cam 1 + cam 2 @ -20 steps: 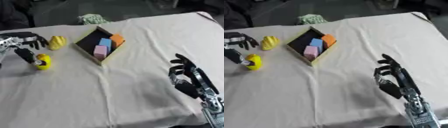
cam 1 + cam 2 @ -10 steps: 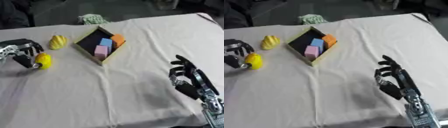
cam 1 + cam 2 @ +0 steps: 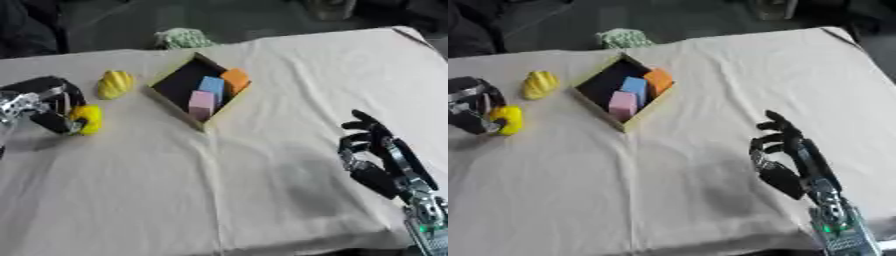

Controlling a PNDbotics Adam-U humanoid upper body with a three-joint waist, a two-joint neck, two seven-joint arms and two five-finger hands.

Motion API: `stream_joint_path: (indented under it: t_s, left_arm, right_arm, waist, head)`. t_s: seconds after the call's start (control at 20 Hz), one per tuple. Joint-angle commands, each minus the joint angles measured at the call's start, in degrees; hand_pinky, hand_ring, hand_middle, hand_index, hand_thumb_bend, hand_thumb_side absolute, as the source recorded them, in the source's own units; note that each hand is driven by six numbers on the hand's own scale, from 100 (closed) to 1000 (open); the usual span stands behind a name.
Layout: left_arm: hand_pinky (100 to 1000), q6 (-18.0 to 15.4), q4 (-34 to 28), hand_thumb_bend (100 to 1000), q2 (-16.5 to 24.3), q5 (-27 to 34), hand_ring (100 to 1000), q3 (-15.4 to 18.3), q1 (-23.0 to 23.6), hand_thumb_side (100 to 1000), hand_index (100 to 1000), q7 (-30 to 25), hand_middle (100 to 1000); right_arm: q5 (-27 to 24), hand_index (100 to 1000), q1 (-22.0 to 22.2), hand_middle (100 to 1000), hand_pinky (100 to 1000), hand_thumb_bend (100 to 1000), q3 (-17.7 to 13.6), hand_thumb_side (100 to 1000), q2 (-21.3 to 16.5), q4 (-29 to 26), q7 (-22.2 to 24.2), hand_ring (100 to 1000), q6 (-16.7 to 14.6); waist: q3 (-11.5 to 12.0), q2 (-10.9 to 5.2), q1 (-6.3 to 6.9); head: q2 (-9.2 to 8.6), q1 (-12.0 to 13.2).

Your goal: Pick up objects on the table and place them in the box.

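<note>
An open wooden box sits at the table's back middle, holding a pink block, a blue block and an orange block. At the left edge my left hand curls its fingers round a small yellow object that rests on the cloth. A second yellow, ribbed object lies apart between that hand and the box. My right hand stands idle and open at the lower right, fingers up, holding nothing.
A cream cloth covers the whole table. A green-and-white crumpled thing lies at the far edge behind the box. The table's front edge runs along the bottom of the view.
My left hand has dropped lower and closed in on the small yellow object, its fingers now round it. The right hand has stayed put. The view has hardly shifted.
</note>
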Motion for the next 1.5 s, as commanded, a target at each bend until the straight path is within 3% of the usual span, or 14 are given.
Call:
stream_joint_path:
  t_s: [0.05,0.3,0.7,1.1,1.3,1.4,1.5]
  left_arm:
    - [571,-0.5,-4.4,245,3.3,1.7,501,0.0,-2.5,179,648,-0.4,497]
    - [579,-0.3,-7.1,255,2.1,1.6,512,-1.2,-6.8,185,660,-0.3,501]
    - [599,-1.8,0.6,304,-7.4,-5.6,542,-2.6,-13.1,204,691,2.7,530]
    - [650,-3.5,6.0,364,-12.9,-9.5,604,-3.7,-14.2,229,771,8.6,609]
    - [701,-4.2,6.8,492,-13.8,-10.0,673,-4.3,-13.9,294,841,9.3,693]
    - [711,-4.5,6.5,607,-13.7,-9.9,688,-4.5,-13.8,366,855,9.4,712]
    - [715,-4.5,5.5,656,-13.1,-9.2,694,-4.4,-13.7,412,859,9.6,718]
  right_arm:
    - [-0.1,984,-0.4,789,655,100,-0.4,374,-1.1,-0.7,-0.3,728,0.1]
    - [-0.1,983,-0.3,788,654,100,-0.4,374,-1.1,-0.6,-0.3,727,0.1]
    - [-0.8,983,-0.6,787,654,100,0.2,381,-0.7,-0.4,0.0,726,0.1]
    - [-1.5,982,-1.3,787,654,100,0.6,385,-0.4,-0.4,0.4,726,0.1]
    - [-1.6,983,-1.3,787,654,100,0.6,385,-0.4,-0.5,0.5,727,0.1]
    - [-1.6,983,-1.2,787,654,100,0.6,385,-0.3,-0.4,0.5,727,0.1]
    - [-1.6,983,-1.2,787,654,100,0.5,385,-0.3,-0.4,0.4,727,0.1]
  waist:
    - [0.0,-0.98,0.08]
    - [-0.2,-1.13,0.08]
    - [-1.9,-0.74,-0.39]
    - [-3.5,0.10,-0.85]
    - [-3.6,0.11,-0.89]
    - [-3.6,0.07,-0.91]
    - [-3.5,0.05,-0.92]
  head:
    - [0.26,-0.3]
    - [0.26,-0.4]
    - [0.26,0.3]
    - [0.26,1.1]
    - [0.26,1.1]
    - [0.26,1.0]
    - [0.26,0.8]
